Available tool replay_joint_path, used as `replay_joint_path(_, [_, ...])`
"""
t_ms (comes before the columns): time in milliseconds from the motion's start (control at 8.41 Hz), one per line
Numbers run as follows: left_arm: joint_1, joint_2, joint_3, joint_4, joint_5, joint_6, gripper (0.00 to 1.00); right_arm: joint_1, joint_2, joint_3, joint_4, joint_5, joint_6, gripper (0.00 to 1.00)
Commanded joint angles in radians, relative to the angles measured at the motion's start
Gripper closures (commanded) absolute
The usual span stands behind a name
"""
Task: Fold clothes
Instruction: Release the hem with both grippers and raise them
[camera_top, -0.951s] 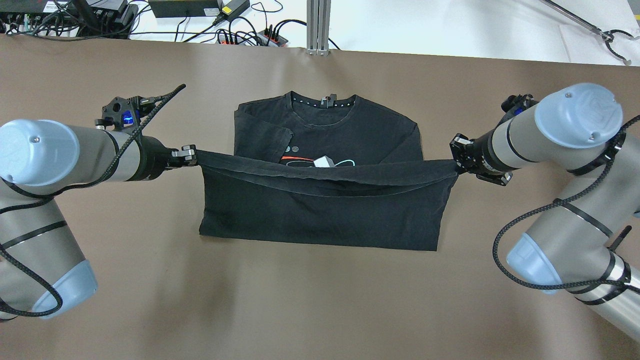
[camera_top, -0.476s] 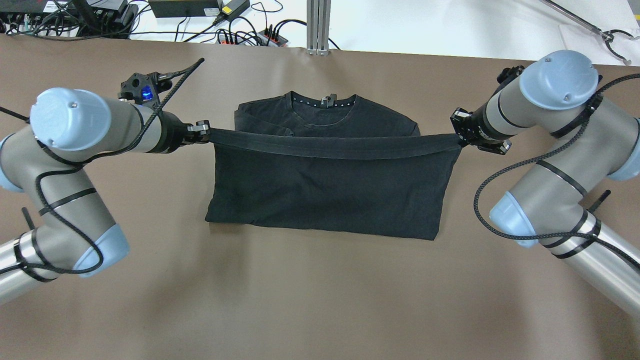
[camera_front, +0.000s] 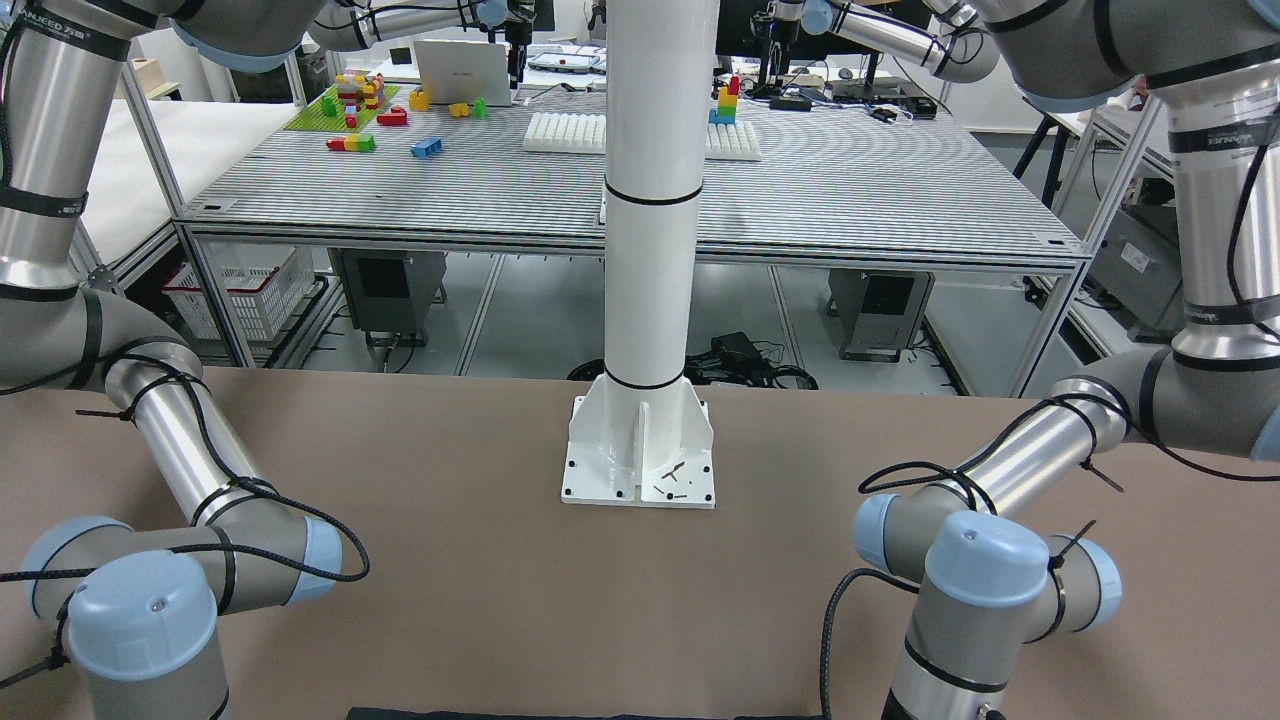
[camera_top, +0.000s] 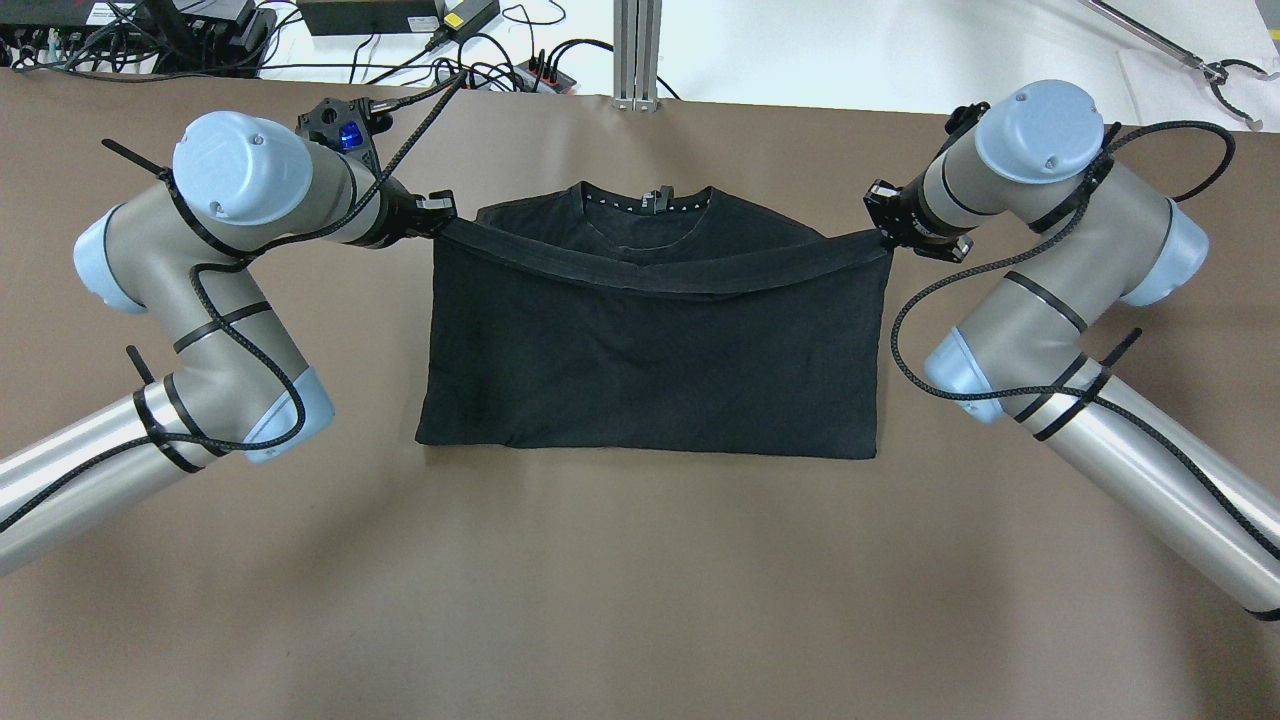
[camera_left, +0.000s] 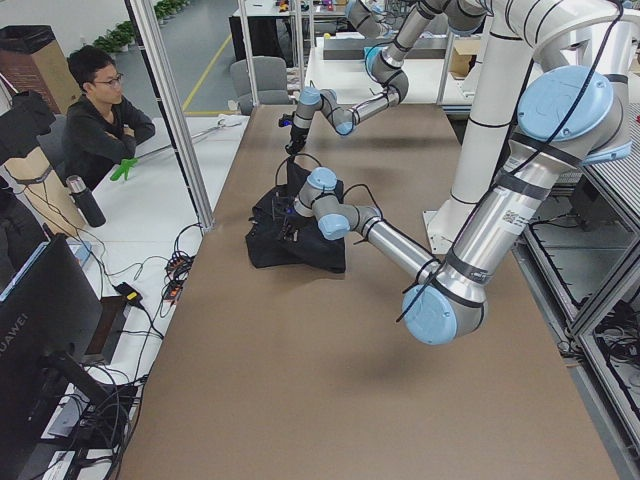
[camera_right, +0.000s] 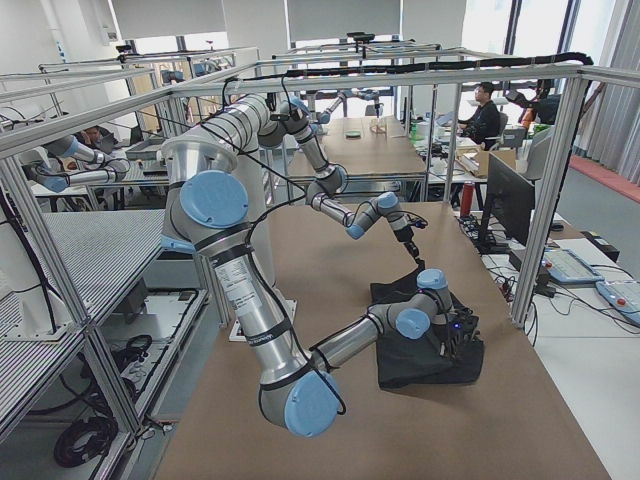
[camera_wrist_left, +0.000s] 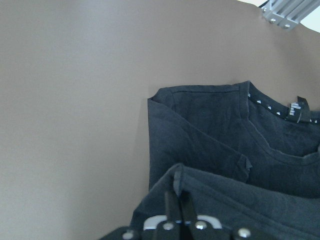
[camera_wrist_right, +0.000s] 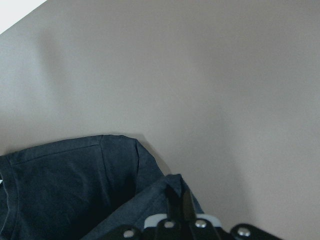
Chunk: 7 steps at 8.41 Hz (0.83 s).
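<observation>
On the table lay one shirt. Both the left gripper and the right gripper were clamped on its raised hem.

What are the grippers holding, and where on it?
Both hold the black shirt: left gripper pinches one corner of the lifted hem, right gripper the other.

A brown table stands amid aluminium frames and bright windows.
</observation>
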<state>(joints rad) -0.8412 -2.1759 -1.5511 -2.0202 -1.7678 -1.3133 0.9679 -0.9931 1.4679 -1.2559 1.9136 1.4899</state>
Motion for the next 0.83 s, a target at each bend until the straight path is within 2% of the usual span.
replay_joint_path(0, [-0.021,-0.036,0.19,-0.171,-0.004,0.008,1.0,0.015,0.036,-0.087,0.049,-0.027,-0.028,1.0])
replay_joint_path(119, [-0.022,-0.039,0.23,-0.213,-0.002,0.008,0.97,0.015,0.045,-0.099,0.053,-0.051,-0.02,0.98])
replay_joint_path(238, [-0.027,-0.039,0.239,-0.221,-0.004,0.011,0.92,0.015,0.059,-0.115,0.064,-0.051,-0.014,0.81])
replay_joint_path(357, [-0.038,-0.038,0.243,-0.23,-0.007,0.02,0.89,0.015,0.1,-0.153,0.078,-0.056,0.056,0.46])
replay_joint_path(476, [-0.039,-0.036,0.246,-0.242,-0.009,0.02,0.78,0.014,0.169,-0.223,0.116,-0.127,0.198,0.09])
replay_joint_path(594, [-0.039,-0.035,0.246,-0.244,-0.007,0.02,0.68,0.003,0.222,-0.297,0.139,-0.196,0.286,0.11])
replay_joint_path(713, [-0.042,-0.035,0.247,-0.244,-0.007,0.02,0.52,0.003,0.217,-0.307,0.153,-0.197,0.289,0.14])
